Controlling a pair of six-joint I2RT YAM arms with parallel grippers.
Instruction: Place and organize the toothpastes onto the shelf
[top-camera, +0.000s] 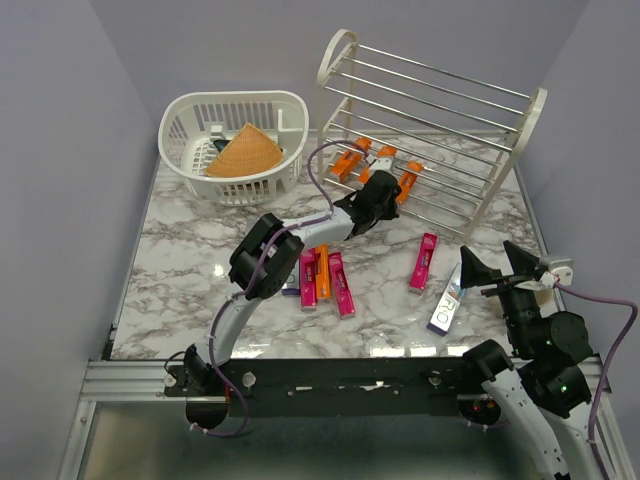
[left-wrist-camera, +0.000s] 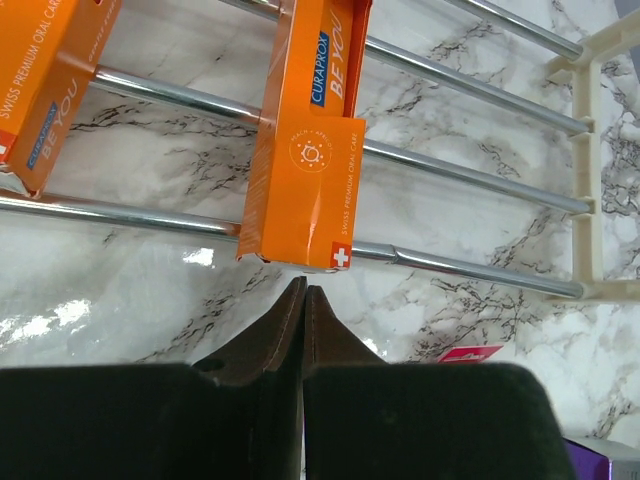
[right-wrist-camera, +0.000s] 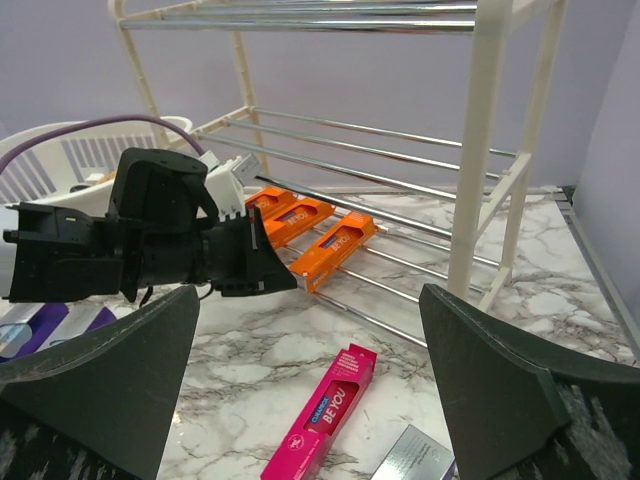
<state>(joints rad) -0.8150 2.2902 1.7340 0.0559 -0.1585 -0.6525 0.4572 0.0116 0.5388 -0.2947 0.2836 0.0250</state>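
The cream-white shelf (top-camera: 530, 115) stands at the back right. Three orange toothpastes lie across its lowest rods (left-wrist-camera: 470, 165). My left gripper (left-wrist-camera: 303, 290) is shut and empty, its tips just short of the near end of the right orange carton (left-wrist-camera: 305, 150); a second orange one (left-wrist-camera: 50, 80) lies to its left. A pink carton (right-wrist-camera: 325, 410) and a silver one with purple lettering (top-camera: 447, 300) lie on the marble before the shelf. My right gripper (right-wrist-camera: 310, 300) hangs open above them, holding nothing. More pink and orange cartons (top-camera: 325, 280) lie partly under the left arm.
A white slotted basket (top-camera: 250, 185) with a tan woven cone (top-camera: 243, 152) sits at the back left. The shelf's upright post (right-wrist-camera: 480, 170) rises right of the orange cartons. The left arm stretches across the middle of the marble table (top-camera: 180, 260).
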